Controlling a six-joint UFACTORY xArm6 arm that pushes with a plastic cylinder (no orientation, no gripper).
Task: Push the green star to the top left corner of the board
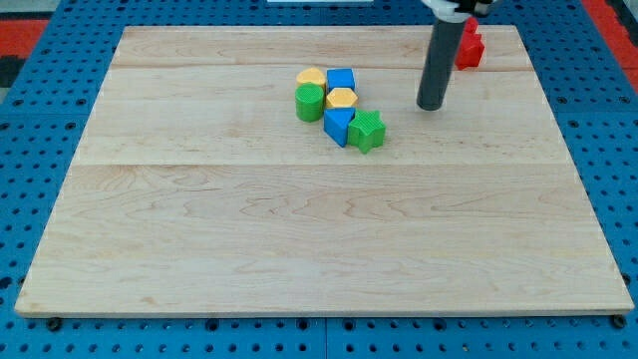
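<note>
The green star (367, 131) lies on the wooden board (199, 229) a little above its middle, at the lower right end of a tight cluster of blocks. It touches a blue block (338, 125) on its left. My tip (432, 105) stands on the board to the right of the star and slightly higher in the view, with a clear gap between them. The rod rises from it to the view's top edge.
The cluster also holds a yellow hexagon (341, 98), a blue cube (341, 80), a yellow heart (311, 78) and a green cylinder (310, 102). A red block (470, 49) sits near the top right, partly hidden behind the rod.
</note>
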